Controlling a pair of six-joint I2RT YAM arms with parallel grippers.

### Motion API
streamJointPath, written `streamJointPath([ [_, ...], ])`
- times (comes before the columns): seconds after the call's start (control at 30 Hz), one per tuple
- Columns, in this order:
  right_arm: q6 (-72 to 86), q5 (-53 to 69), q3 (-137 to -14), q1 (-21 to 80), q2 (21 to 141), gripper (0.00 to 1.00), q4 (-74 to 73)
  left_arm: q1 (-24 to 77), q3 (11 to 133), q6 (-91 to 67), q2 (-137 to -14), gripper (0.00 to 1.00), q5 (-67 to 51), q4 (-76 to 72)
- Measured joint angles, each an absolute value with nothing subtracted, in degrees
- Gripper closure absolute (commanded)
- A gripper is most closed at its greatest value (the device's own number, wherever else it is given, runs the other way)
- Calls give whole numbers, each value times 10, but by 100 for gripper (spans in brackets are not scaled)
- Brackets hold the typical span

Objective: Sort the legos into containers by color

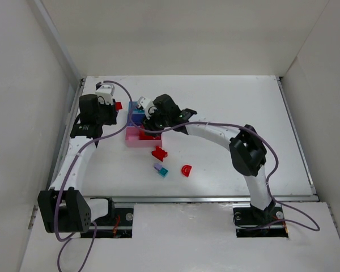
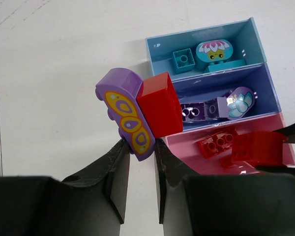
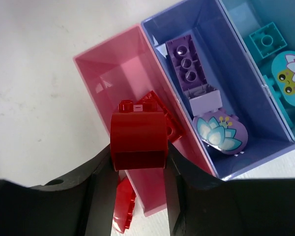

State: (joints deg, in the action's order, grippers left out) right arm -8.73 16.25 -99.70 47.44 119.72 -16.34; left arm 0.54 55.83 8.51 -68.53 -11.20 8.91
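My left gripper [image 2: 140,147] is shut on a purple butterfly piece [image 2: 125,113] with a red brick [image 2: 160,104] stuck to it, left of the joined trays. My right gripper [image 3: 137,164] is shut on a red curved brick [image 3: 137,135] over the pink tray [image 3: 108,69], which holds a flat red brick [image 3: 160,105]. The purple-blue tray [image 3: 246,108] holds a lilac brick [image 3: 189,69] and a lotus piece [image 3: 219,132]. The light blue tray [image 2: 160,49] holds a teal brick [image 2: 183,60] and a frog piece [image 2: 214,51].
On the table in front of the trays lie a red brick [image 1: 159,153], a teal and lilac piece [image 1: 160,170] and a red arch [image 1: 186,170]. White walls close in the table on the left, back and right. Both grippers [image 1: 114,105] [image 1: 147,126] are close together at the trays.
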Motion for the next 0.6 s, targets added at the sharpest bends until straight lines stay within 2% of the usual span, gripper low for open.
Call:
streamJointPath([
  [0.03,-91,154,-994,478,1197,95,-164,5,558,85,-685,100,-114,86],
  [0.07,-93,148,-992,479,1197,88,-165,5,558,85,-685,100,-116,84],
  [0.1,-95,140,-992,479,1197,88,-165,5,558,85,-685,100,-116,84],
  [0.13,-95,132,-992,478,1197,80,-164,5,558,85,-685,100,-117,83],
  [0.2,-95,118,-992,476,1197,72,-164,5,558,85,-685,100,-118,83],
  [0.23,-95,113,-993,474,1197,59,-166,5,558,85,-685,100,-119,83],
  [0.27,-96,109,-993,473,1197,50,-168,5,558,85,-685,100,-120,83],
  [0.37,-98,98,-1003,470,1197,32,-184,5,558,85,-685,100,-124,82],
  [0.47,-104,99,-1020,469,1197,23,-204,5,558,86,-685,100,-130,79],
  [0.6,-112,103,-1021,470,1197,20,-208,5,555,94,-685,100,-144,73],
])
